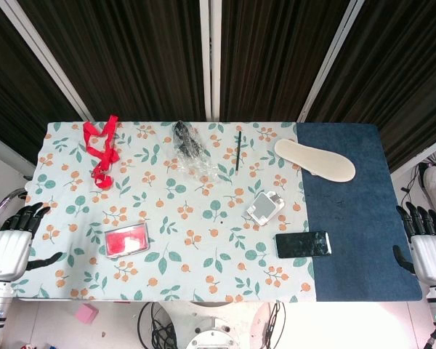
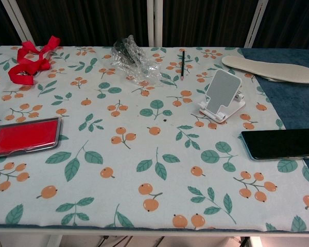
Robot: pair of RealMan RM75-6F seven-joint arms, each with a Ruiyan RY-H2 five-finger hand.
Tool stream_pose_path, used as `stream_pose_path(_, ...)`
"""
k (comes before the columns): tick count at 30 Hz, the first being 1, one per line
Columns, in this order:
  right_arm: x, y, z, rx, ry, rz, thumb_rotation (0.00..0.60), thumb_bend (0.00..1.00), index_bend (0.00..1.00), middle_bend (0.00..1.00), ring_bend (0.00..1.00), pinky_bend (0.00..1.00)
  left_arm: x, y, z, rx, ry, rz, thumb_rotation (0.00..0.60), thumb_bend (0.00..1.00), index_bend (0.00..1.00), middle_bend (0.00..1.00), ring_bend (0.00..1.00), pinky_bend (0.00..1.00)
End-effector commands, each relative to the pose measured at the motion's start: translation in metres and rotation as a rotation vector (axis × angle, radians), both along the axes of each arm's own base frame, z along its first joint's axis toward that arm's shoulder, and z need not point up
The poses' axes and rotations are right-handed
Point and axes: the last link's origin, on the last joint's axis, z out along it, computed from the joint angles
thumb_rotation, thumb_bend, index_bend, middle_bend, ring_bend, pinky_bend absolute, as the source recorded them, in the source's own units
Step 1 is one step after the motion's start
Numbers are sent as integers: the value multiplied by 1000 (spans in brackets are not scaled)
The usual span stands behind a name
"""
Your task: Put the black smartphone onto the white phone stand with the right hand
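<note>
The black smartphone [image 1: 303, 243] [image 2: 281, 143] lies flat, screen up, near the table's front right, across the seam between the floral cloth and the blue mat. The white phone stand [image 1: 266, 208] [image 2: 222, 95] stands upright just behind and left of it, with nothing on it. My right hand [image 1: 426, 242] hangs off the table's right edge, fingers spread, holding nothing, well to the right of the phone. At the left edge, my left hand [image 1: 14, 241] is likewise open and empty. The chest view shows neither hand.
A red case [image 1: 126, 240] [image 2: 24, 136] lies front left. A red ribbon [image 1: 102, 150] [image 2: 32, 60], a crumpled clear plastic bag [image 1: 192, 153] [image 2: 132, 64] and a black pencil [image 1: 238, 152] [image 2: 183, 64] sit along the back. A white shoe insole [image 1: 315, 159] [image 2: 270, 69] lies on the blue mat [image 1: 356, 218].
</note>
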Motion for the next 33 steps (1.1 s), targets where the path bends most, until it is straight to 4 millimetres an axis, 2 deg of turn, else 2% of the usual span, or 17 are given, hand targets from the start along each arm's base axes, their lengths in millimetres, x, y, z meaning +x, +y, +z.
stream_pose_path(1, 0, 0, 0, 0, 1, -1, 600, 289, 0, 0, 0, 0, 0, 1, -1, -1, -1, -1, 476, 0, 132, 108, 105, 245)
stream_pose_path(11, 2, -2, -8, 51, 13, 0, 600, 278, 0, 0, 0, 0, 0, 0, -3, -8, -1, 0, 476, 0, 132, 108, 105, 245)
stream_pose_path(16, 8, -5, -16, 103, 34, 5, 600, 232, 0, 0, 0, 0, 0, 2, -1, -8, 0, 1, 477, 0, 132, 108, 105, 245)
stream_pose_path(20, 15, -14, -37, 269, -15, -32, 600, 178, 0, 0, 0, 0, -2, 4, -3, -16, -8, 6, 476, 0, 132, 108, 105, 246)
stream_pose_path(23, 26, -29, -53, 398, -55, -38, 600, 146, 0, 0, 0, 0, -4, 4, -7, -32, -9, 7, 478, 0, 132, 110, 105, 246)
stream_pose_path(27, 39, -47, -71, 476, -69, -33, 600, 122, 0, 0, 0, 0, -6, 3, -11, -41, -15, 12, 479, 0, 132, 110, 105, 246)
stream_pose_path(33, 51, -62, -99, 565, -120, -69, 600, 87, 0, 0, 0, 0, -6, 5, -12, -43, -14, 6, 476, 0, 132, 110, 105, 246)
